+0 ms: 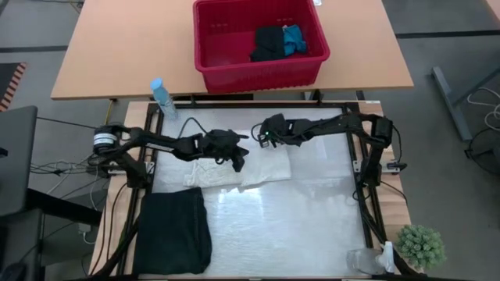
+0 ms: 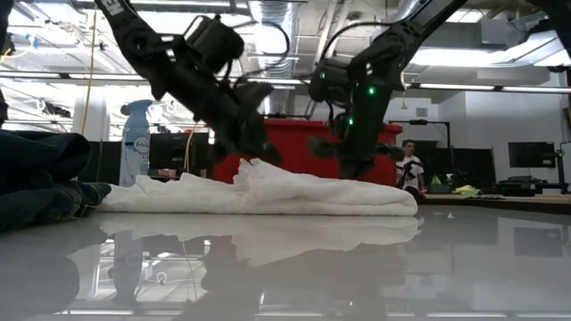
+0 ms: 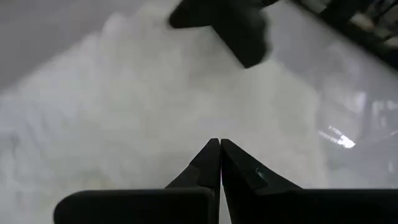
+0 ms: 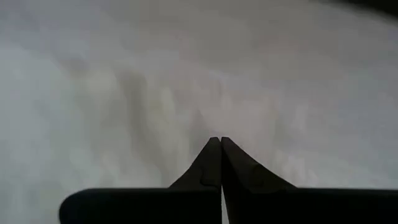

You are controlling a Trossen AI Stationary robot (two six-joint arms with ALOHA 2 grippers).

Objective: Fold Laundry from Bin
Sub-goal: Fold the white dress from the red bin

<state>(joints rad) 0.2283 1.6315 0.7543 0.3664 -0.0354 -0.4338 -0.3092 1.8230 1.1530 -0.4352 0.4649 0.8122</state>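
Glossy white surface (image 1: 312, 226) carries the white crinkled cloth (image 1: 258, 168) near its far edge, both sets of fingers, left (image 1: 237, 160) and right (image 1: 266, 139), clenched over it; I judge pinching matching corners and lifting evenly gives a neat fold.

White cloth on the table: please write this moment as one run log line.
white cloth: flat on table | left end effector: shut, above cloth | right end effector: shut, at cloth edge | bin: holds dark and blue items

Two dark jointed arms are seen, with black cables looped along them. Green lights are lit near the right gripper (image 2: 357, 165). Each gripper is ended by two dark tapered fingers (image 4: 211, 163).
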